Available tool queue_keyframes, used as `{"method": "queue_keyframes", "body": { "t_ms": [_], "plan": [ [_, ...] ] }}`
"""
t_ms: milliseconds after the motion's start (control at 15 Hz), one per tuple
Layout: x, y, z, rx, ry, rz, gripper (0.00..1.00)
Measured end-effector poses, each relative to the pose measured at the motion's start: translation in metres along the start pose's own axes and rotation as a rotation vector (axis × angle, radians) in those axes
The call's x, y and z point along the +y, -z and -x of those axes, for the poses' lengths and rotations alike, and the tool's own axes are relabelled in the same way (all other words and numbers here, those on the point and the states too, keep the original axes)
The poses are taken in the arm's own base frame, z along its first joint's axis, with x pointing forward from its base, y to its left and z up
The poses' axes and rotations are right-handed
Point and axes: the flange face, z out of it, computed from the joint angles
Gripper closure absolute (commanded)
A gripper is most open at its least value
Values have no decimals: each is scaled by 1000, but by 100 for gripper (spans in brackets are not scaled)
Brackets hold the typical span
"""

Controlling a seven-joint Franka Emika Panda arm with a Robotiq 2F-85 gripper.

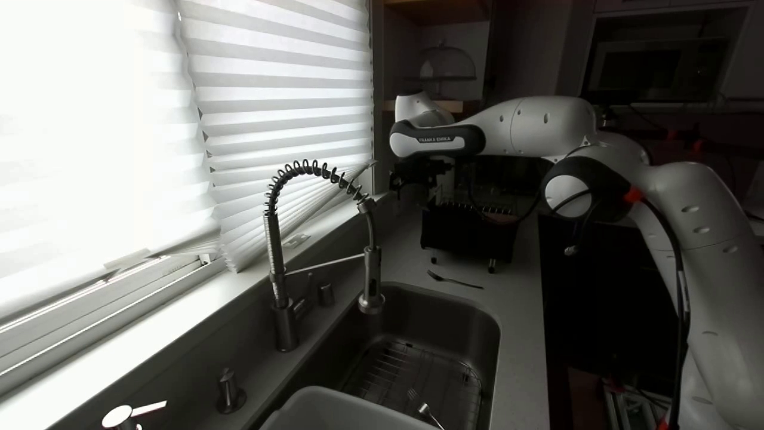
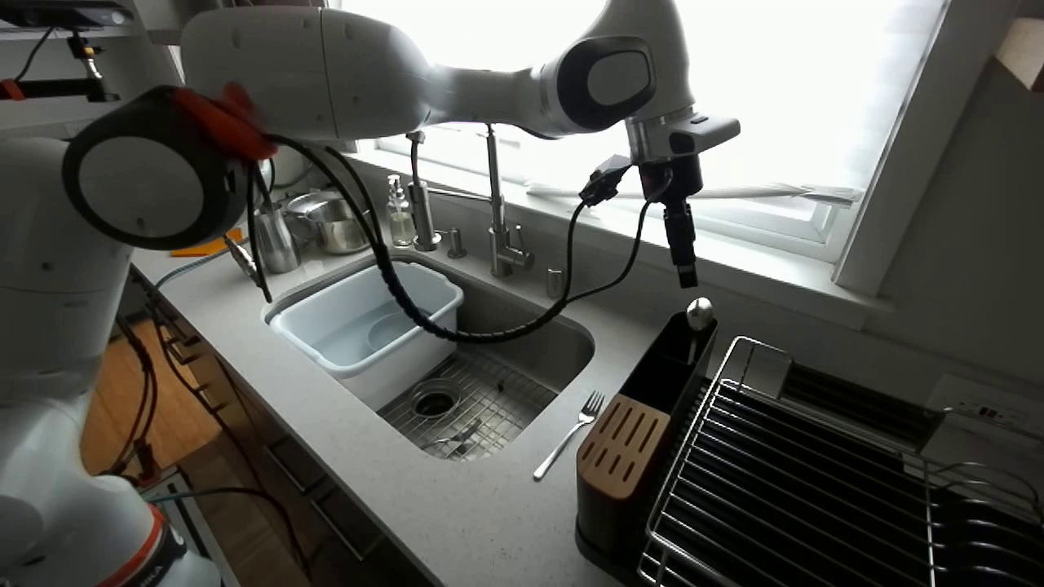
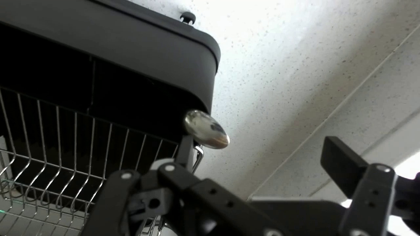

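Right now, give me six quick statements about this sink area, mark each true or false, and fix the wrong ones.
1. The spoon stands bowl-up in the black holder. True.
2. The jaws are shut on the spoon. False: they stand open.
3. The slotted wooden top covers the spoon's end of the holder. False: it covers the opposite end.
4. A fork lies on the counter. True.
5. The white tub stands on the counter. False: it sits in the sink.
6. Another fork lies in the sink. True.
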Motion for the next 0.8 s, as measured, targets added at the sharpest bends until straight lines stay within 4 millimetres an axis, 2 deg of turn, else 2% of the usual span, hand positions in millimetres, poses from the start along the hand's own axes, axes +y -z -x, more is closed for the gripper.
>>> {"method": "queue_keyframes", "body": {
  "t_ms": [333,667,733,800],
  "plan": [
    [13,-5,-6,20,18,72,0],
    [19,-24,-7,11,58,158,0],
    [18,-29,-5,5,69,168,8],
    [17,-32,-4,0,77,178,26]
  ]
}}
